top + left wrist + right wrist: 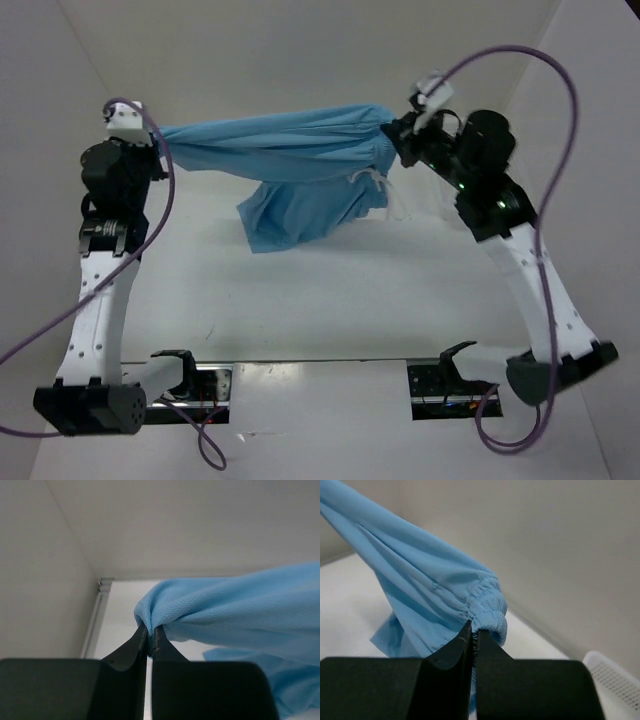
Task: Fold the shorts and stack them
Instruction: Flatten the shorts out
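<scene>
Top external view shows the light sky-blue soft fabric shorts (290, 150) stretched in the air between both arms, with one part sagging below the span. On the left wrist view the left gripper (150, 628) is clamped tight on a bunched fabric edge at its fingertips. The right gripper (474, 627) is pinched closed on the gathered elastic waistband (487, 612), the cloth trailing up and to its left.

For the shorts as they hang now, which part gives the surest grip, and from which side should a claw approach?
Probably the gathered waistband of the shorts: its bunched elastic is thick and pinches firmly. Come in from the right end, where the right claw is shut on it. The left claw pinches thinner fabric at the opposite end.
</scene>
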Controlling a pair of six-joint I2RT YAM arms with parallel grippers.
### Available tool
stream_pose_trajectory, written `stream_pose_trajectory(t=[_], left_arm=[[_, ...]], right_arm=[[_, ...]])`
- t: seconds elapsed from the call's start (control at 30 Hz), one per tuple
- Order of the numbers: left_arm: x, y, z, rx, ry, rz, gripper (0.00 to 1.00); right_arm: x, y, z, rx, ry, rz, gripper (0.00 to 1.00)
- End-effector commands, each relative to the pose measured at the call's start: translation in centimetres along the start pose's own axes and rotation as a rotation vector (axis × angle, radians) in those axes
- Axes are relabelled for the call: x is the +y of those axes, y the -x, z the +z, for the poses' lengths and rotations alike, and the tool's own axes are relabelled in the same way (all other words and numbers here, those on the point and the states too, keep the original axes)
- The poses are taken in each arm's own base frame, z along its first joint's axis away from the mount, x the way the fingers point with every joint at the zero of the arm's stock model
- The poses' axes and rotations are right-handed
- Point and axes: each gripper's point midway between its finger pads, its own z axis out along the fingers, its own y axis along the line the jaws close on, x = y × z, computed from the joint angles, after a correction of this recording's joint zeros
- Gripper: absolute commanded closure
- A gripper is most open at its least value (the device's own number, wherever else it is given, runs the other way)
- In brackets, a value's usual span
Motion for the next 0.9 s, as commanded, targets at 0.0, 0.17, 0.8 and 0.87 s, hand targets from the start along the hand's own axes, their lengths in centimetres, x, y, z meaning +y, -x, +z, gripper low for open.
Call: stream_pose_trajectory(t=[0.0, 0.17, 0.8, 0.87], left_arm=[[1.9, 5.3, -4.9, -0.118, 0.063, -0.004, 1.0], [3.5, 12.9, -11.7, -0.331, 0.107, -0.01, 1.0], [-2.6, 0.3, 1.0, 0.017, -0.209, -0.004, 1.0], [-3.4, -3.3, 3.9, 0.097, -0.227, -0.011, 1.0]], right_arm=[[0.6, 2.2, -4.2, -0.08, -0.01, -0.067, 1.0], [2.2, 8.5, -11.0, -0.26, 0.034, -0.056, 1.0], [-1.7, -4.3, -1.7, -0.117, -0.121, 0.248, 1.0], [-2.7, -8.5, 0.7, -0.041, -0.17, 0.273, 1.0]])
